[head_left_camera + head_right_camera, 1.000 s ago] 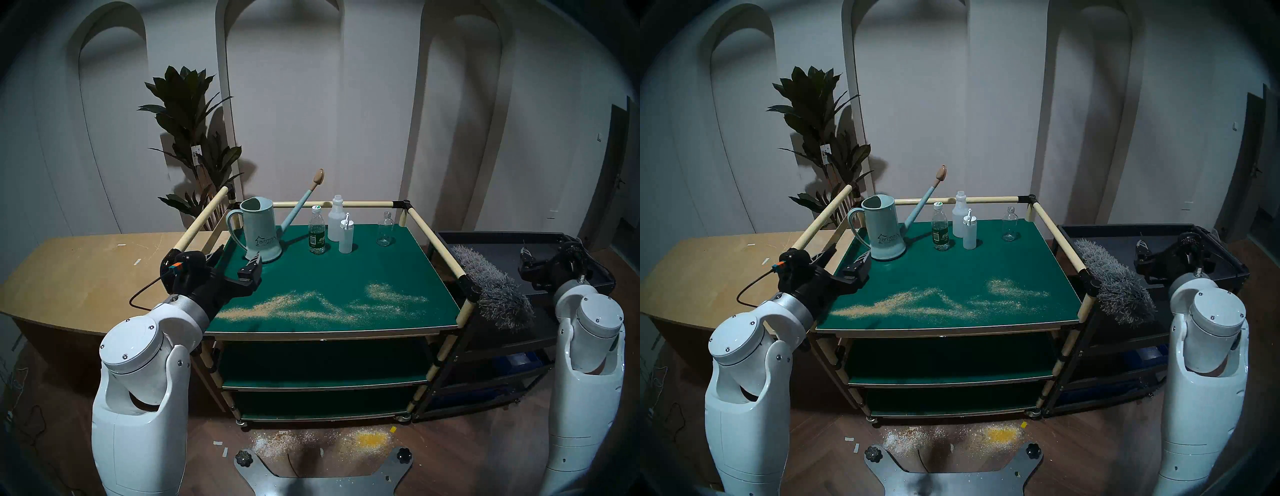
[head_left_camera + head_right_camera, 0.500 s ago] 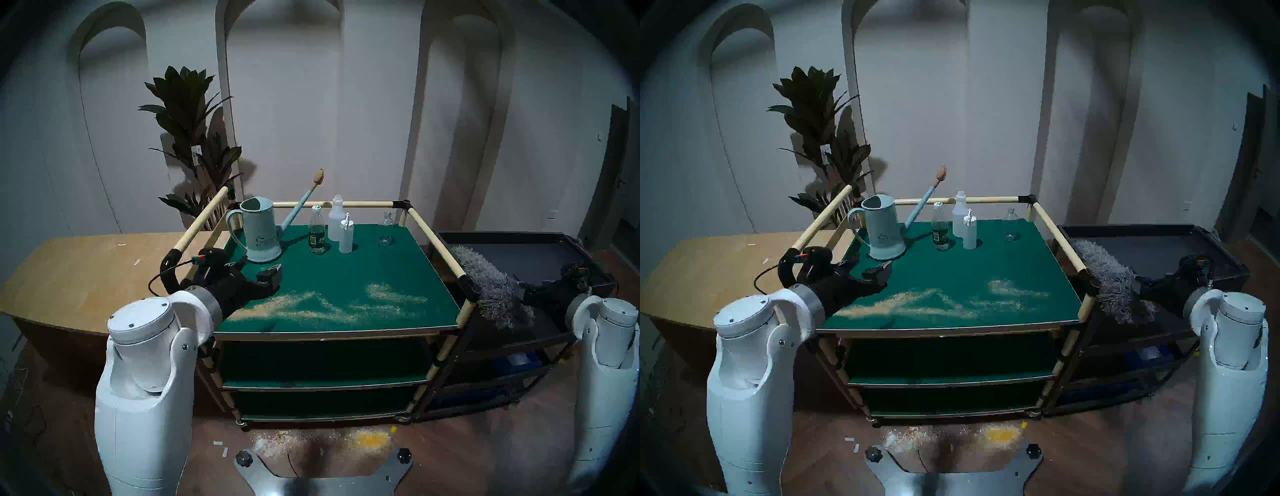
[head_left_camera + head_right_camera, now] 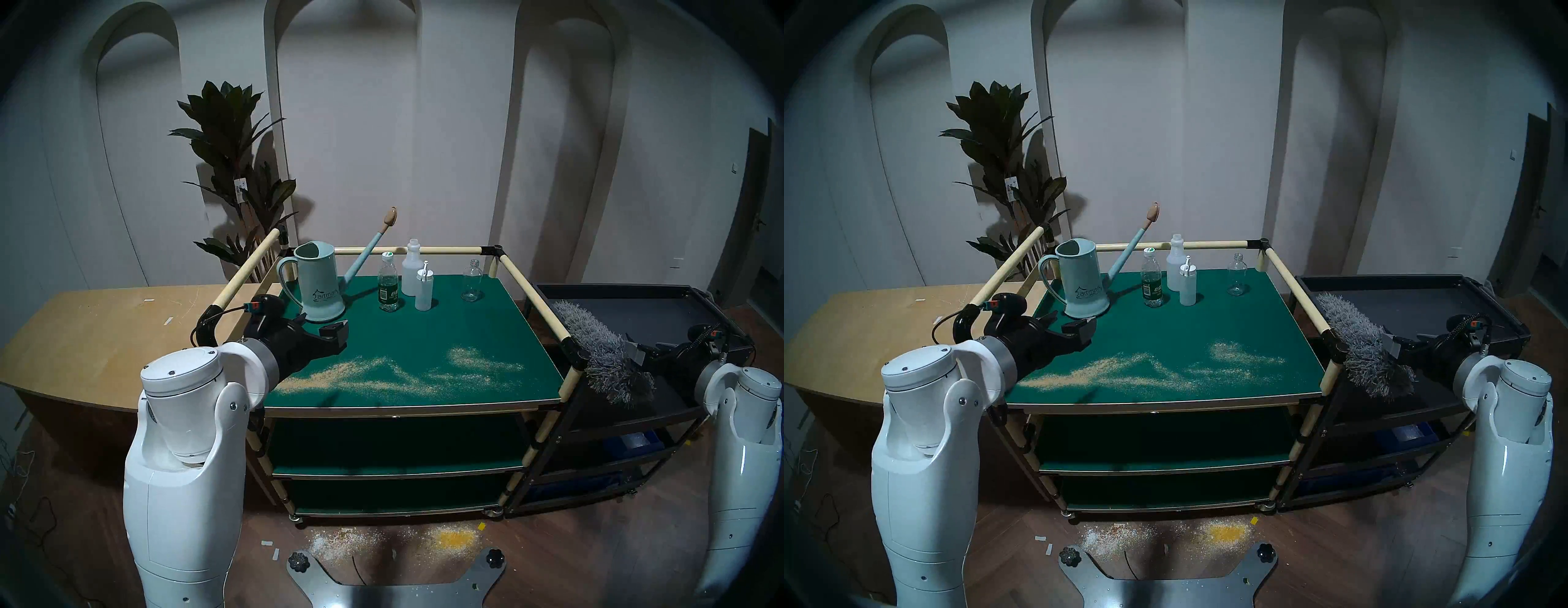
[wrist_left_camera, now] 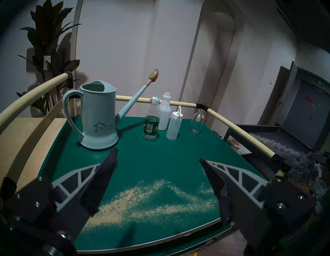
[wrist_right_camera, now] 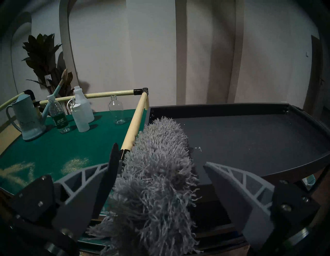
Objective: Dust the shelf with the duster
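The shelf (image 3: 424, 339) has dark green boards and cream rails, and tan powder (image 3: 382, 373) lies scattered over the front of its top board. The fluffy grey duster (image 3: 594, 344) lies on the black cart beside it, leaning against the shelf's right rail. In the right wrist view my right gripper (image 5: 160, 155) is open, one finger on each side of the duster (image 5: 157, 187) near its front end, not closed on it. My left gripper (image 4: 158, 154) hangs open and empty above the top board's front left, just in front of the watering can (image 4: 98, 116).
A pale blue watering can (image 3: 318, 284), several bottles (image 3: 388, 282) and a clear glass bottle (image 3: 471, 282) stand along the back of the top board. The black tray cart (image 3: 645, 301) adjoins the shelf's right side, a wooden counter (image 3: 106, 331) its left. Powder (image 3: 382, 539) lies on the floor.
My right gripper came down almost straight to the duster and now straddles it. My left gripper moved right over the board and turned level beside the watering can.
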Motion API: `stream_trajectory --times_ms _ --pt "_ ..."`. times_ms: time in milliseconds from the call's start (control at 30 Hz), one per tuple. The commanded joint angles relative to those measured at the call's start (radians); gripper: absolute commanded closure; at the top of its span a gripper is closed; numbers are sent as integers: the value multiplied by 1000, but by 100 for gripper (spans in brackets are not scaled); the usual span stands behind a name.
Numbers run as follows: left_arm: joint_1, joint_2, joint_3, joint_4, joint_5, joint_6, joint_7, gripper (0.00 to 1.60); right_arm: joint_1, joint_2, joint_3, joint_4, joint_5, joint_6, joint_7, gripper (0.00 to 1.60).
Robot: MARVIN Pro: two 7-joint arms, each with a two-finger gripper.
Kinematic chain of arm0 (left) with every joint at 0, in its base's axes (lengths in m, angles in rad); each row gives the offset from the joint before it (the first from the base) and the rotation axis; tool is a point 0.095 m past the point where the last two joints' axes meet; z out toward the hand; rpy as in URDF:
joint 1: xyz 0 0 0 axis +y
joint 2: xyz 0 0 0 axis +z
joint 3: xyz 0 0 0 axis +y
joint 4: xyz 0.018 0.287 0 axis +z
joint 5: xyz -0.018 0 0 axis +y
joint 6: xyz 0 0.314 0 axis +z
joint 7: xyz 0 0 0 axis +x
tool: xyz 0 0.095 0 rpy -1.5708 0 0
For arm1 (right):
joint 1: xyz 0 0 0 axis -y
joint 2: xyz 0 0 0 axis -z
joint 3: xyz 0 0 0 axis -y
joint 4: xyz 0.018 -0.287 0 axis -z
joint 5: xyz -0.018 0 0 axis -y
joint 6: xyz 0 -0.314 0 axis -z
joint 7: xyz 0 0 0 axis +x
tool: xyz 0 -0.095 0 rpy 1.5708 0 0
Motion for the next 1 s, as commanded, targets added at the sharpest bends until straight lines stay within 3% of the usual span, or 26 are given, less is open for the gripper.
stream_trajectory --times_ms 0,467,600,967 --pt "-29 3 -3 -3 -2 -10 -2 0 -4 -76 -3 -27 -2 -72 -33 0" --pt "-21 14 2 4 -10 -16 3 0 -26 -150 -28 -14 -18 -142 -90 0" --pt "-10 56 33 0 29 -53 10 0 -22 -144 -37 4 -27 -157 -94 0" --pt "2 58 47 -8 54 -79 14 0 16 -160 -69 61 -46 -186 -129 0"
